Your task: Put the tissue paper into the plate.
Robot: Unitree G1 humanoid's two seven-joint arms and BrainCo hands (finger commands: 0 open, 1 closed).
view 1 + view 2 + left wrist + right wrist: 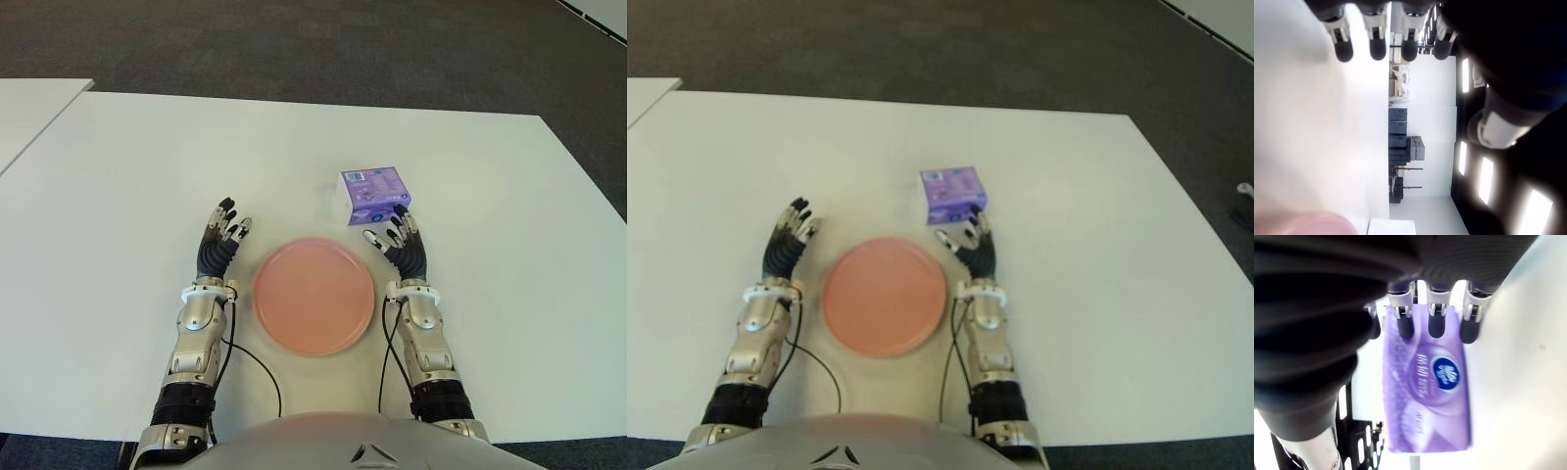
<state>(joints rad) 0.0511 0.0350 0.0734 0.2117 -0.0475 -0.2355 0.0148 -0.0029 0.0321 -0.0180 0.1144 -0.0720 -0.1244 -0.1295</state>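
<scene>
Fingers (397, 227) beside tissue pack (372, 194)

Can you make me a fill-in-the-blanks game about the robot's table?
1. The tissue pack is the colour ____.
2. The hand closest to the tissue pack is the ____ hand.
3. The plate lies between the left hand and the right hand and has ____ on it.

Missing words: purple; right; nothing

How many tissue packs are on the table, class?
1. The purple tissue pack lies on the white table just beyond the pink plate, directly ahead of the right robot hand. None appear hidden.
</scene>
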